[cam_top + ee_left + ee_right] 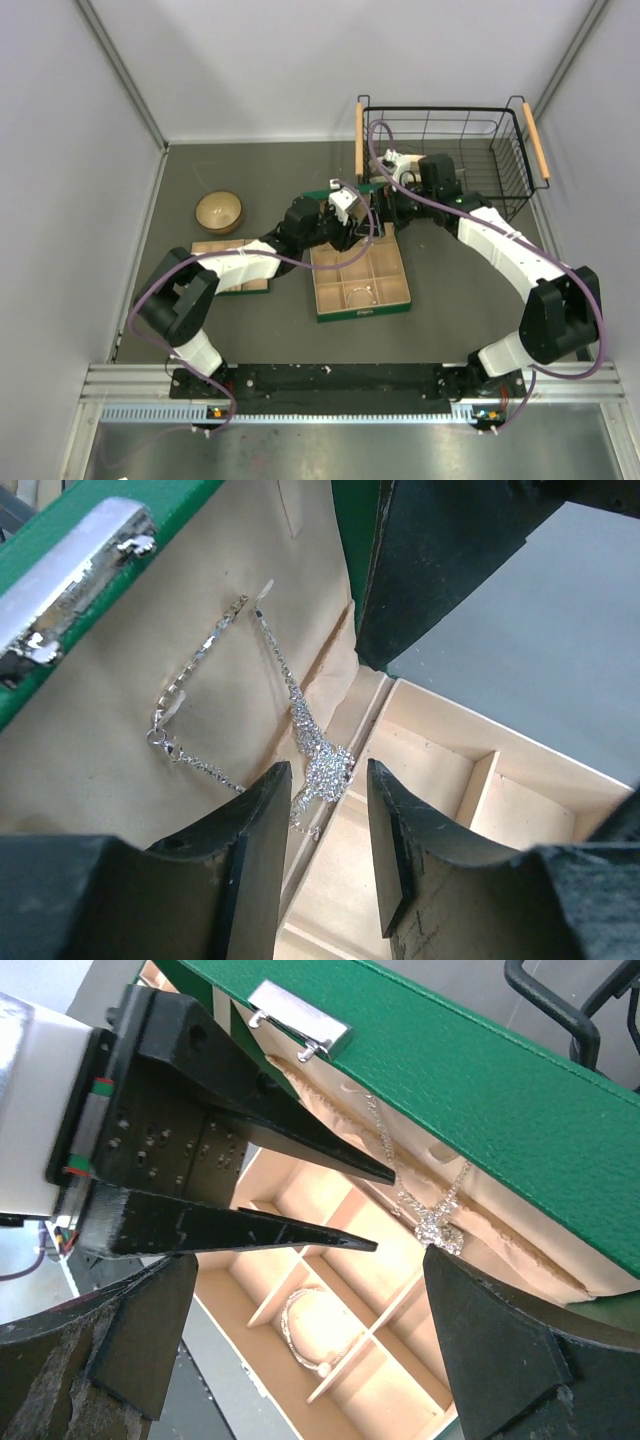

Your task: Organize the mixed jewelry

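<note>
The green box (362, 312) lies open with its lid (480, 1080) standing up at the back. A fine silver necklace (300, 715) hangs on the lid's beige lining, its sparkly pendant (438, 1230) down by the hinge. My left gripper (328, 772) is open just in front of the pendant, with a gap between its fingers (250, 850) and nothing in them. A thin silver bracelet (300, 1335) lies in a middle compartment. My right gripper (310, 1260) hangs wide open above the compartments, empty, close beside the left one.
A round wooden bowl (219, 211) sits at the back left. A flat beige tray (222, 262) lies under my left arm. A black wire basket (450, 150) with wooden handles stands at the back right. The lid carries a metal clasp (300, 1020).
</note>
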`<state>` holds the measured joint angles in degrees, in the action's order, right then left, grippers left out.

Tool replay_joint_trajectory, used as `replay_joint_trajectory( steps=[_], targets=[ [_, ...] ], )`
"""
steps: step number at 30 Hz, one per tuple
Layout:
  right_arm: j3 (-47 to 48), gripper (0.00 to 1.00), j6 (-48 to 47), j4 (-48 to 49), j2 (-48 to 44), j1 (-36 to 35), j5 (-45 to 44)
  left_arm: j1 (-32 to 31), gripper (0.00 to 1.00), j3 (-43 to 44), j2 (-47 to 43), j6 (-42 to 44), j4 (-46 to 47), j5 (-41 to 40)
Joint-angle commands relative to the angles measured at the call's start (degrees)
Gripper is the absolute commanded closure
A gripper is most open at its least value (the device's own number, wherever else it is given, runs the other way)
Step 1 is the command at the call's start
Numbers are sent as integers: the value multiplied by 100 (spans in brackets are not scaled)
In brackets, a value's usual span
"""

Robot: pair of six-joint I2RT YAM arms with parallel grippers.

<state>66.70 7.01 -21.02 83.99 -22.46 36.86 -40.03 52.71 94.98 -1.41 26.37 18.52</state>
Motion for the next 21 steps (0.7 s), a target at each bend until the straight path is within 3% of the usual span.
replay_joint_trajectory(
  steps=[1,8,14,21],
  targets=[
    [-51,4,-270,414,-181,22,-355,-137,58,-103,-532,343,97,336],
    [-402,4,-639,475,-295,22,-425,-101,58,-445,-1174,624,-245,459],
    [-622,4,-894,581,-348,-39,-469,39,55,-700,-1640,1239,-843,-418],
    [-798,4,-1078,853,-295,-276,-575,575,50,-947,-1720,2153,-1160,-666]
  ],
)
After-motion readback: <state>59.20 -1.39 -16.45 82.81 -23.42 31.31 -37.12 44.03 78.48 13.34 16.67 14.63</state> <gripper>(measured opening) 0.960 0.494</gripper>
